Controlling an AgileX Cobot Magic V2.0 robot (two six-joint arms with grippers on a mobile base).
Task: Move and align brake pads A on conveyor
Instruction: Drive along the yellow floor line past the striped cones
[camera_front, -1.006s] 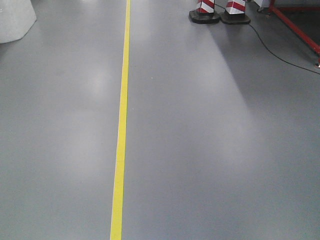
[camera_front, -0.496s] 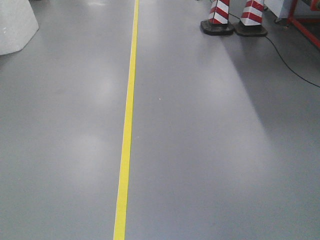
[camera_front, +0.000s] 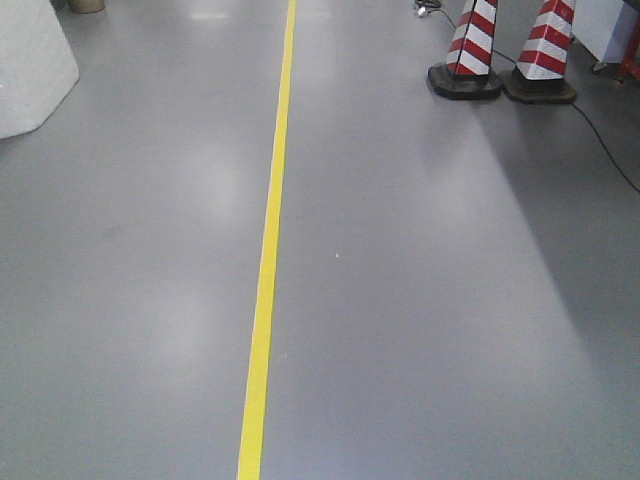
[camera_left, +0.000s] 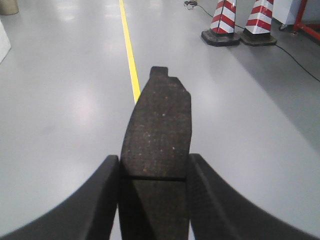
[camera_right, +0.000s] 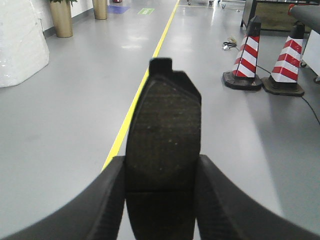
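My left gripper (camera_left: 155, 172) is shut on a dark grey brake pad A (camera_left: 159, 130), which sticks out forward over the grey floor with its thin groove level with the fingertips. In the right wrist view my right gripper (camera_right: 161, 172) is likewise shut on a second brake pad A (camera_right: 164, 125), clamped by its two long edges. Both pads hang in the air above the floor. The conveyor is out of view in every frame. In the front view neither gripper nor any pad shows.
A yellow floor line (camera_front: 268, 260) runs straight ahead. Two red-and-white cones (camera_front: 470, 50) (camera_front: 545, 55) stand ahead on the right, with a black cable (camera_front: 600, 140) trailing past them. A white wrapped bulk (camera_front: 30, 65) sits ahead on the left. Brass planters (camera_right: 62, 17) stand farther off.
In the front view the cones and the white bulk have slid downward and grown, and the yellow line has shifted right: the base is rolling forward along the floor.
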